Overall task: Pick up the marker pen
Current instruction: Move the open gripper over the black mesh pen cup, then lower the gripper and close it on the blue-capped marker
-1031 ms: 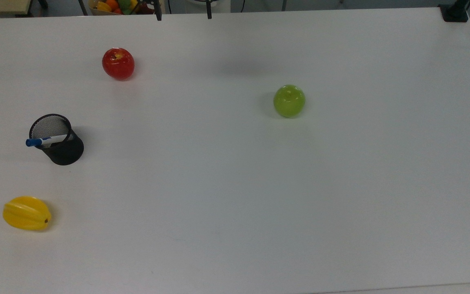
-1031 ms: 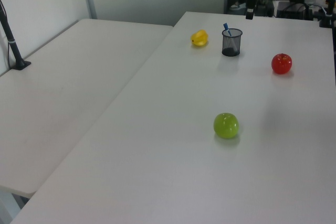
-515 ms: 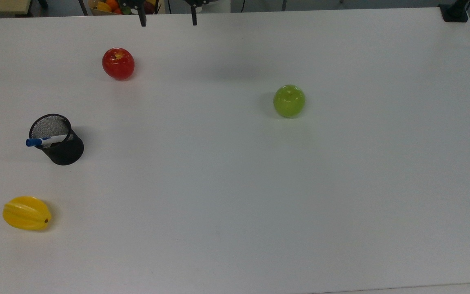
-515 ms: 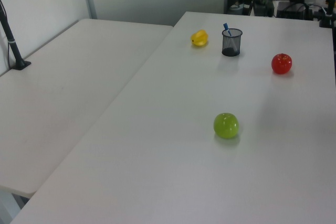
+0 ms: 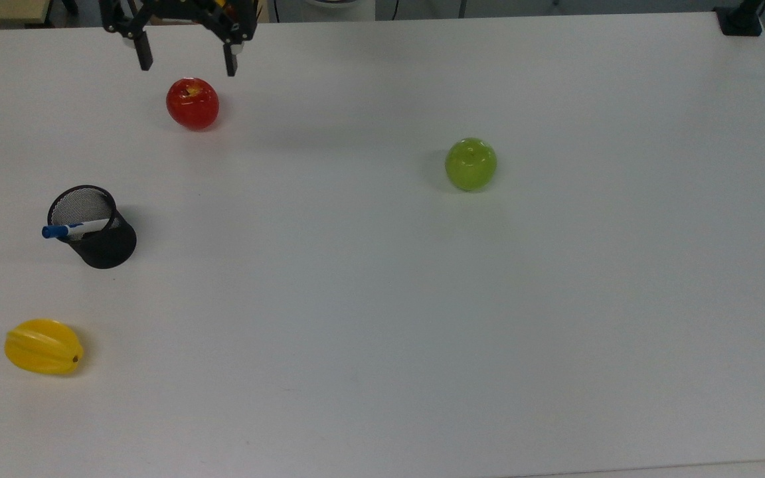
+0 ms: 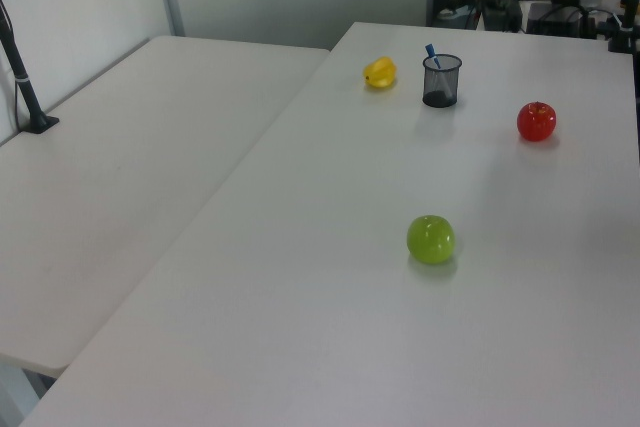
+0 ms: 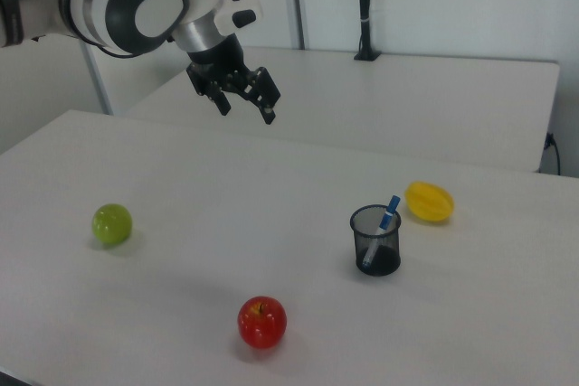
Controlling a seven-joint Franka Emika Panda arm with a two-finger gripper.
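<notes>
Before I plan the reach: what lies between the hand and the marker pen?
In the top view, bare table separates the hand from the marker pen; the red apple sits beside that path.

Marker pen (image 5: 76, 228): white body, blue cap, blue label band. Pen cup (image 5: 99, 234): black mesh. Apple (image 5: 192, 103): red, yellow patch at stem. Second apple (image 5: 471, 164): glossy green. Starfruit (image 5: 44, 346): yellow. Surface (image 5: 422, 318): plain white. Hand (image 7: 244, 107): black; arm (image 7: 136, 2): white, grey joints.
</notes>
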